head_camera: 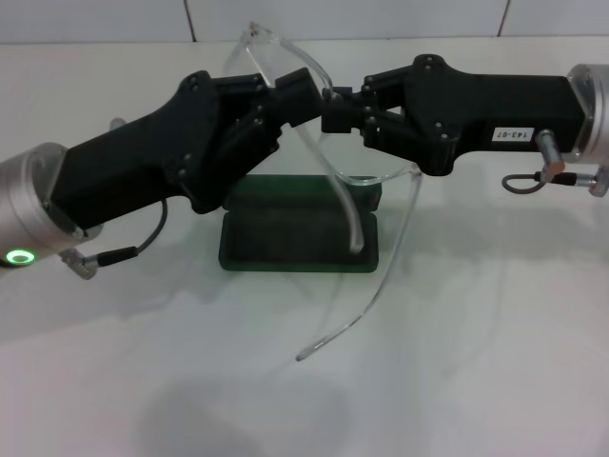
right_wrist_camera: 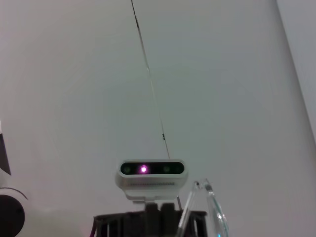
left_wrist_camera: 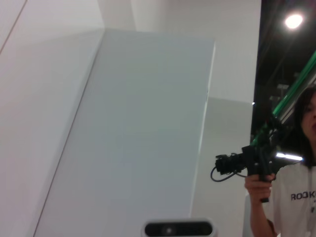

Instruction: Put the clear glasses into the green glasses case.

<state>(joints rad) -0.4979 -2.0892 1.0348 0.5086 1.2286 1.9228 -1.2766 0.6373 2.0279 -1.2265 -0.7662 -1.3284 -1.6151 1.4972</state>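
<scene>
Hanging lowest and nearest, one thin arm of the clear wraparound plastic glasses (head_camera: 366, 238) trails past the front edge of the open dark green oblong glasses case (head_camera: 300, 231) on the white surface (head_camera: 476, 362), so the glasses sit above it, lens upright, needing to come down level. Behind, the left gripper (head_camera: 271, 100) and right gripper (head_camera: 347, 109) meet at the lens, both jaws clamped on it. Only the right wrist view catches a lens edge; the left shows walls.
</scene>
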